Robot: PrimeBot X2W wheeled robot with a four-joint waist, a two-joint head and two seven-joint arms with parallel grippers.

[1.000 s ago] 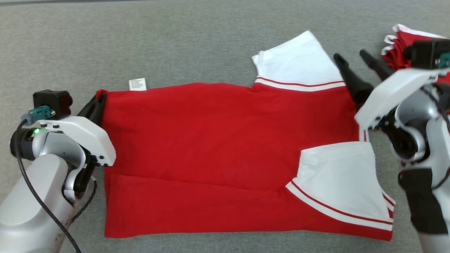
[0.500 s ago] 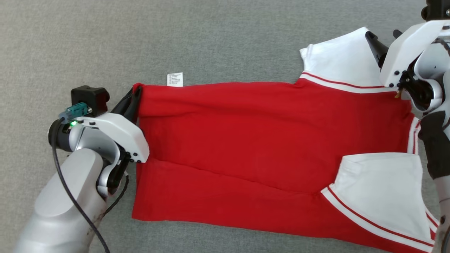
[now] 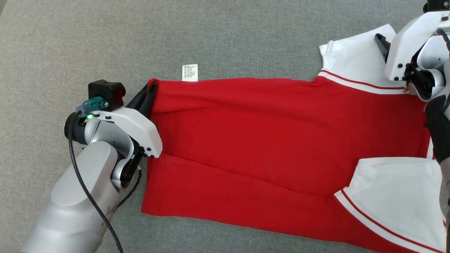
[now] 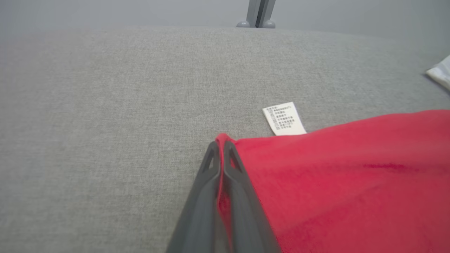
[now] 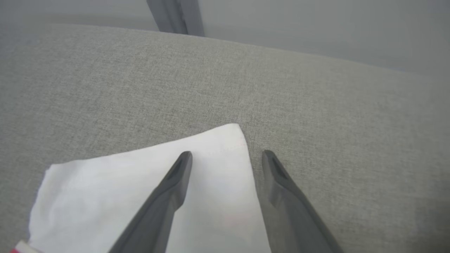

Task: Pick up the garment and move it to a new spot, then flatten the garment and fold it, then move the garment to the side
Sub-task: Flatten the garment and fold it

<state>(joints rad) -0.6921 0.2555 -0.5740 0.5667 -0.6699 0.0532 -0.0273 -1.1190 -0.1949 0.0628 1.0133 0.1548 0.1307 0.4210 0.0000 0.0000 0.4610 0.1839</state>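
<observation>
Garment: your red garment (image 3: pixel 267 140) lies spread flat on the grey fabric surface (image 3: pixel 225 35). Its hem is toward the left and its white sleeves toward the right, well short of the surface's far edge.
Left gripper: your left gripper (image 4: pixel 220 146) has its fingers together, clamped on the garment's far hem corner. A strip of red cloth shows pinched between them.
Right gripper: your right gripper (image 5: pixel 226 156) has its fingers well apart at the outer corner of the far sleeve (image 3: pixel 351 56). One finger is over the white cloth and the other over bare grey surface. You cannot tell whether either tip touches down.
Care label: the white care label (image 3: pixel 190 72) sticks out from the garment's far edge onto the surface, near the left fingertips.
Near sleeve: the near sleeve (image 3: pixel 397 193) lies flat at the garment's near right and runs off the head view's edge.
Crease: a long shallow fold crosses the red body from beside the left gripper toward the near sleeve.
</observation>
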